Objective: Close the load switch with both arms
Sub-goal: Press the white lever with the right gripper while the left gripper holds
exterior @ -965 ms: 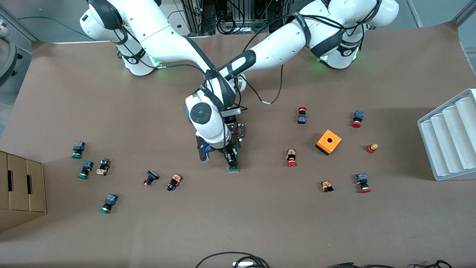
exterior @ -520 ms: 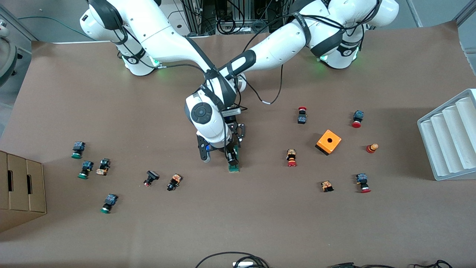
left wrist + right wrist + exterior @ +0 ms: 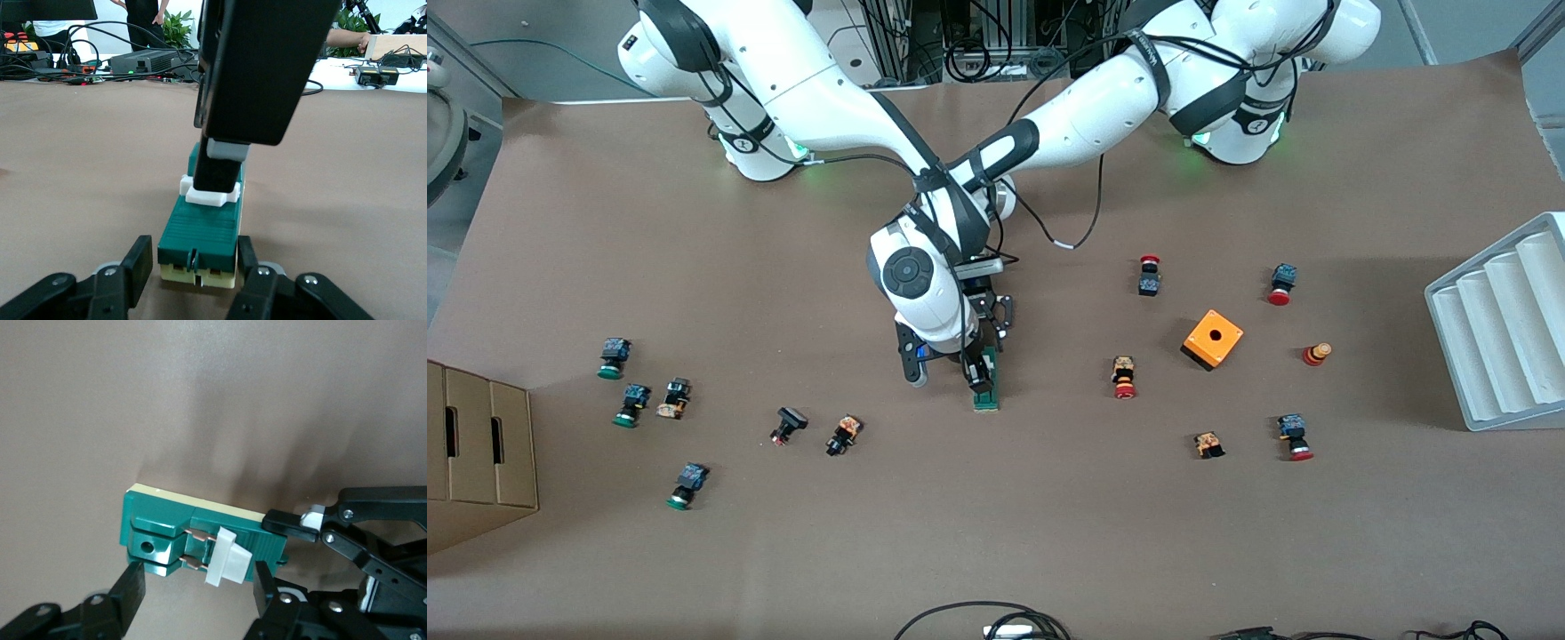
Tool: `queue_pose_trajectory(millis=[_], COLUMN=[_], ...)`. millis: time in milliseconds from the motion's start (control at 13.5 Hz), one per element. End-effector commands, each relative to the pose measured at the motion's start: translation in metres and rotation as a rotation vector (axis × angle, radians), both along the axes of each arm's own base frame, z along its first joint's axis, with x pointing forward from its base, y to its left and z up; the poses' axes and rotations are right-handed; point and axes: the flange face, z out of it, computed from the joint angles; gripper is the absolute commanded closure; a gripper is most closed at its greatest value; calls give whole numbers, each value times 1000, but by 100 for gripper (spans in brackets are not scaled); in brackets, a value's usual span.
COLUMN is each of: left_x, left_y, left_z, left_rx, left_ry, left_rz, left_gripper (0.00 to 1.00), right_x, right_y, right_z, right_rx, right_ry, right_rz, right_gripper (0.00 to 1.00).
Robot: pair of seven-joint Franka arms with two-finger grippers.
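**Both claws on the green switch at mid-surface**

At the middle of the brown paper-covered surface (image 3: 996, 533) lies the narrow dark-green load switch with its white lever piece (image 3: 986, 391), long axis running toward the front camera. Only its nearer end shows from the front; the rest is hidden under the two crossing white jointed arms.

The right claw (image 3: 197, 587) points down over the switch from above, its black fingers (image 3: 133, 587) spread wide on either side of the white lever, gripping nothing.

The left claw (image 3: 193, 267) lies low along the surface at the switch's farther end, its fingers (image 3: 139, 261) partly open at the two sides of the green body.

The right arm's wrist bends steeply downward; the left arm reaches in beneath it, its wrist mostly covered.
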Motion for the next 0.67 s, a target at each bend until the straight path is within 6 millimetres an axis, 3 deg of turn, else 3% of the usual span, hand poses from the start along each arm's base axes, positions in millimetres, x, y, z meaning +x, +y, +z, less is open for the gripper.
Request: queue_pose_trajectory(millis=[0, 297, 594], left_x=[-2, -1, -2], left_y=[2, 3, 2], left_z=[6, 6, 6], left_rx=[13, 13, 16], left_ry=[1, 1, 2], left_rz=[1, 3, 1], left_gripper=[40, 40, 40], right_x=[-3, -16, -21], right_y=[-4, -3, 0], right_z=[-2, -7, -6], right_rx=[18, 21, 23], right_ry=[7, 3, 8], right_rz=[-15, -4, -1], right_gripper=[27, 36, 36])
